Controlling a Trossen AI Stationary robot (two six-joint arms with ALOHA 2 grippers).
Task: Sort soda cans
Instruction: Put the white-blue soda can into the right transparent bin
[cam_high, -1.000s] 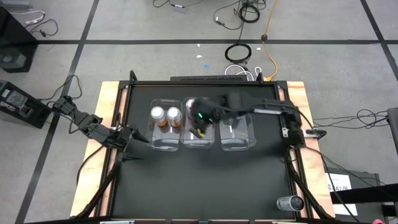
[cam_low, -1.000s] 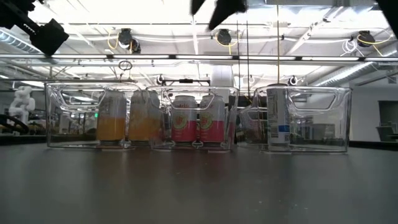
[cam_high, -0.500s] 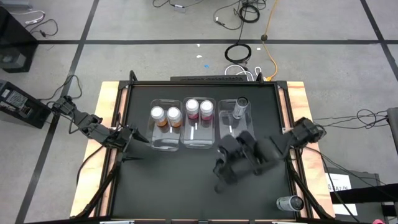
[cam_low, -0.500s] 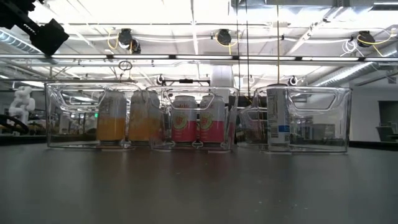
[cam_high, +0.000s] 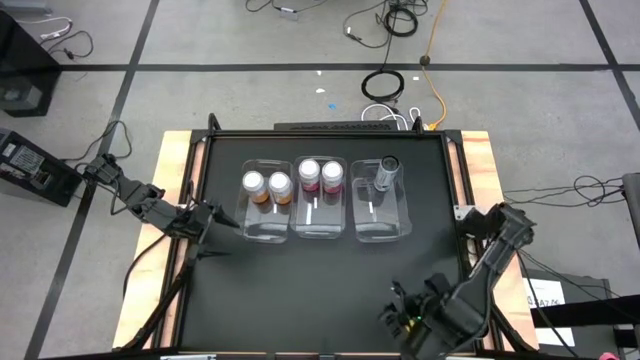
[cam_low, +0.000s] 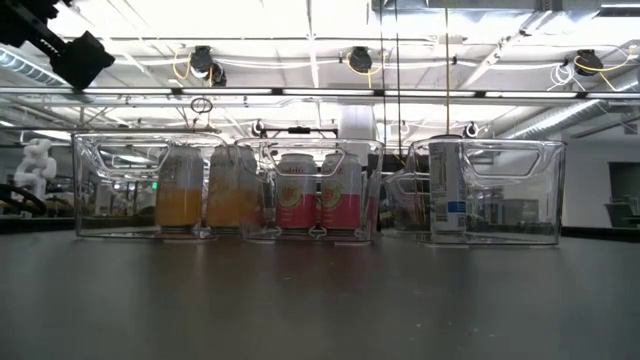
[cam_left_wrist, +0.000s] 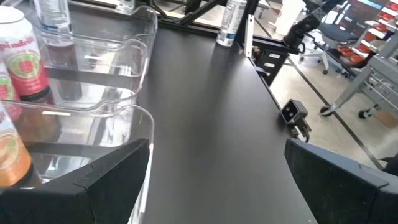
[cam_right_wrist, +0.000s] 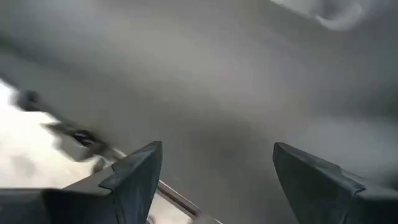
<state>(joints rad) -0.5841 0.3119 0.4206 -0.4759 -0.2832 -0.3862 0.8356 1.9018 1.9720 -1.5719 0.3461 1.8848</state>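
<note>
Change first: a second ago the right arm was reaching over the middle bin (cam_high: 319, 230); now it has swung away, and the right gripper (cam_high: 395, 310) is over the near right part of the table (cam_high: 300, 290). Both pink cans (cam_high: 320, 173) stand side by side in the far part of the middle bin, so you can count this pair as delivered.

For the task this means five cans are in place. The two orange cans (cam_high: 266, 184) stand in the left bin (cam_high: 265, 232), the pink pair in the middle, and one dark can (cam_high: 388, 165) in the far part of the right bin (cam_high: 380, 232). The last can (cam_left_wrist: 231, 22) shows only in the left wrist view, upright at the table's right edge; in the high view the right arm covers that corner. I judge the arm is going for it, and it belongs beside the dark can.

The right gripper has its fingers apart, fairly wide, with nothing between them and nothing touched. Its own view is smeared by motion, so you see only table under it.

The left gripper (cam_high: 205, 218) waits just left of the left bin, fingers fully apart and empty.
</note>
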